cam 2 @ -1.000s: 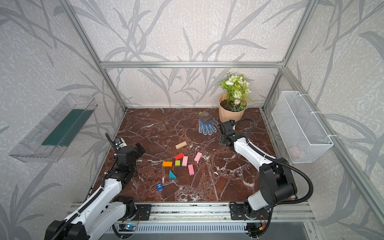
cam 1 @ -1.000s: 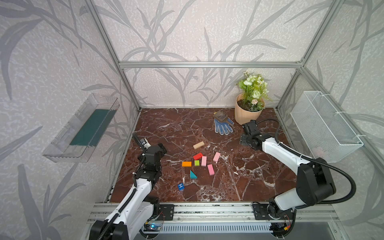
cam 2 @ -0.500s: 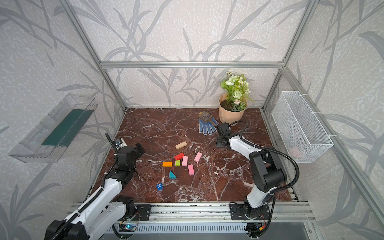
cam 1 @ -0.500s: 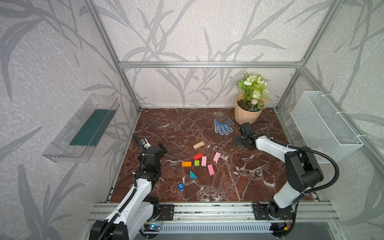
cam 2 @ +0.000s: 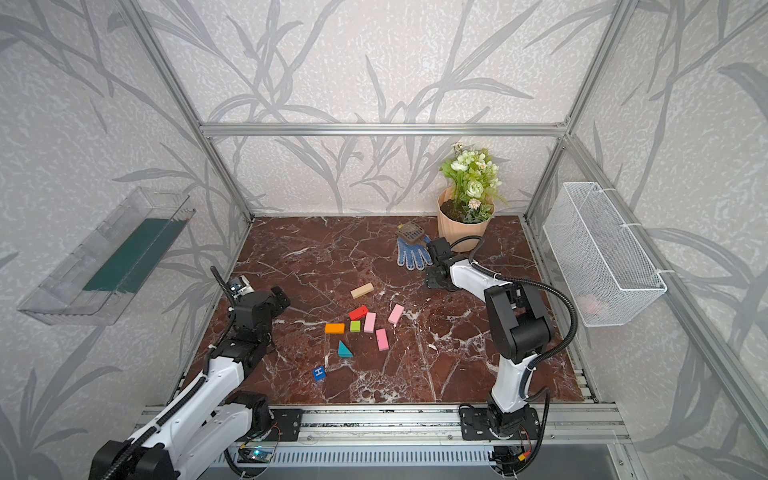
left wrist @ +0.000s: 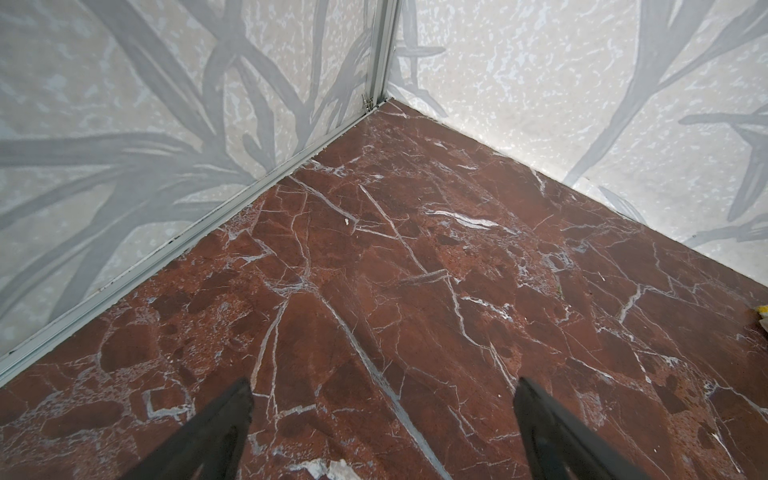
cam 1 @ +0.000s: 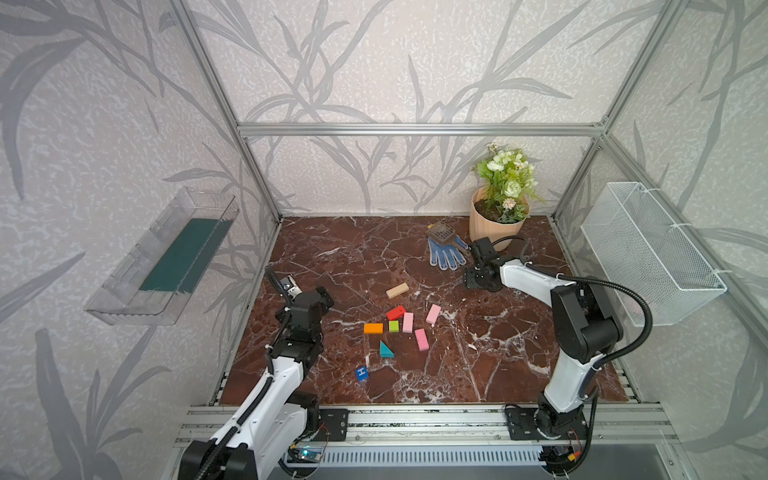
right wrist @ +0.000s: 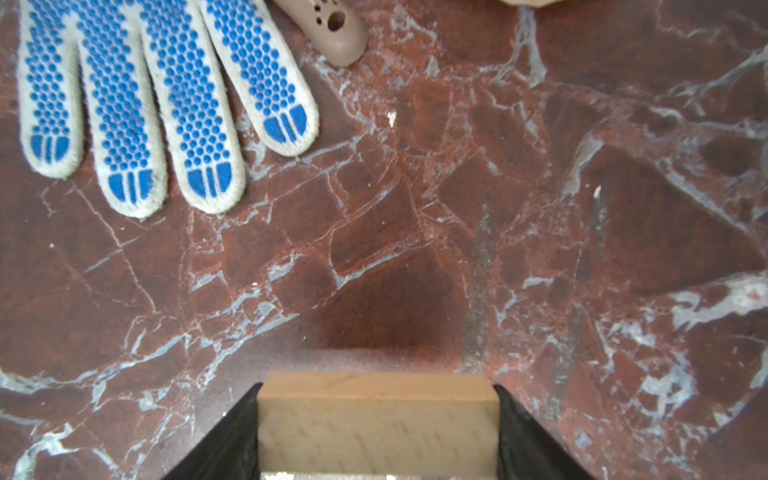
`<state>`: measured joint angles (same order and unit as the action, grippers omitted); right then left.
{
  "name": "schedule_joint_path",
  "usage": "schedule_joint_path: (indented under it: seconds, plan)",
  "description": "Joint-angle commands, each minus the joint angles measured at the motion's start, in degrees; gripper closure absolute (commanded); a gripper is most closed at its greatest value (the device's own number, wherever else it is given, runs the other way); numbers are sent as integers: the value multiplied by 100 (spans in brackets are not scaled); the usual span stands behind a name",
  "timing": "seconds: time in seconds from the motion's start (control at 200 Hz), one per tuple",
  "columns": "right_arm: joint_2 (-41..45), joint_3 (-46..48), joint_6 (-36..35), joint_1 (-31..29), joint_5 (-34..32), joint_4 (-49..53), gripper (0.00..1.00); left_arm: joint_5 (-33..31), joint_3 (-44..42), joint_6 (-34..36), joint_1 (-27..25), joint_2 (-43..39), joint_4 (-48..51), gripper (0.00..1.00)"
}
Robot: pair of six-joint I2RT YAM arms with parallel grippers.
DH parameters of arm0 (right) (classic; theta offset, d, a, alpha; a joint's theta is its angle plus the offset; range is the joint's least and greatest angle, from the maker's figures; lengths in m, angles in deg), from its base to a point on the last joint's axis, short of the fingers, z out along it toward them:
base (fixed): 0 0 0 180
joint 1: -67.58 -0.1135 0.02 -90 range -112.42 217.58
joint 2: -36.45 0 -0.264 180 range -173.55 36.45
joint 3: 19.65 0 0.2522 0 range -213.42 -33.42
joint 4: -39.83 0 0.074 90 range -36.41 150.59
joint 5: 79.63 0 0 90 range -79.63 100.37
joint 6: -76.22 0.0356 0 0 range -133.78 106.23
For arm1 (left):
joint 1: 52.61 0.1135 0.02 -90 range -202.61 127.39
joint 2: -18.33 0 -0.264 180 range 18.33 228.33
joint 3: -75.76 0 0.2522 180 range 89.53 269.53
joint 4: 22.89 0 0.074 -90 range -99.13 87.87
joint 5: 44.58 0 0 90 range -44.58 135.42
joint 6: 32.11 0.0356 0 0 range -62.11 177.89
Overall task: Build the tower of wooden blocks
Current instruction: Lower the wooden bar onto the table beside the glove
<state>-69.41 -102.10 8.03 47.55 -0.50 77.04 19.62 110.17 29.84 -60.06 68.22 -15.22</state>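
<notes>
Left wrist view shows your left gripper (left wrist: 382, 386) spread wide over the bare marble table (left wrist: 415, 270), arm bent at front left. Mid-table, the wood blocks (cam 1: 407, 322) lie loose, unstacked. Farther back, your outstretched right gripper (right wrist: 376, 395) clamps a tan bar (right wrist: 376, 432) near the glove (right wrist: 166, 104).

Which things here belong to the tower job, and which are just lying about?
Job: held tan bar in right gripper; loose tan bar, red block, orange block, lime cube, three pink blocks, teal wedge, blue H cube.
Lying about: glove, scoop, flowerpot, wire basket, clear tray.
</notes>
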Motion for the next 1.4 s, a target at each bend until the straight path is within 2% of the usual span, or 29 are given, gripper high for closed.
schedule_joint_path:
  seconds: [0.0, 0.19, 0.515, 0.97, 1.395]
  plan:
    - [-229, -264, -90, 26, 226, 302, 38, -76, 36, -25, -12, -14, -38, 1]
    - [-624, -705, -165, 26, 407, 641, 39, -68, 28, -22, -12, -22, -43, 1]
    - [-819, -913, -172, 17, 433, 809, 38, -58, 30, -25, -12, -37, -42, 1]
    - [-1052, -1161, -297, -1, 639, 1004, 31, -48, 20, -22, -19, -38, -53, 1]
    - [-1032, -1155, -299, -18, 597, 1006, 19, -19, 14, -16, -14, -36, -74, 1]
